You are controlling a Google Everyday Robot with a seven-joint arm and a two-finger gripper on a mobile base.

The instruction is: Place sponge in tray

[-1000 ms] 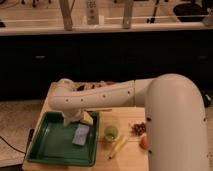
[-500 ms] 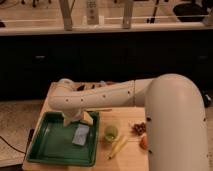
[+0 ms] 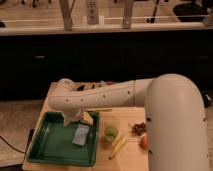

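The placing step looks all but finished. The sponge (image 3: 81, 134), a flat grey-blue rectangle with no visible squash or curl, lies on the floor of the dark green tray (image 3: 52, 143), in the tray's right half and clear of the raised rim. The tool (image 3: 79, 119) hangs just above the sponge's far end, at the tip of the pale arm (image 3: 102, 97) that reaches across from the right. It sits low over the tray's back edge, and it is open. A yellowish patch at the tool may be part of it or a 2nd soft item, and that cannot be settled. If the sponge is free, the next move calls for a straight lift up and back, so that nothing drags the light pad along or catches the rim. Beside the tray on the wooden bench (image 3: 128, 119) stand 1 small green cup (image 3: 111, 132), a long yellow item (image 3: 117, 146), a dark reddish cluster (image 3: 138, 128) and an orange-red round item (image 3: 144, 142), so any swing to the right should stay high.
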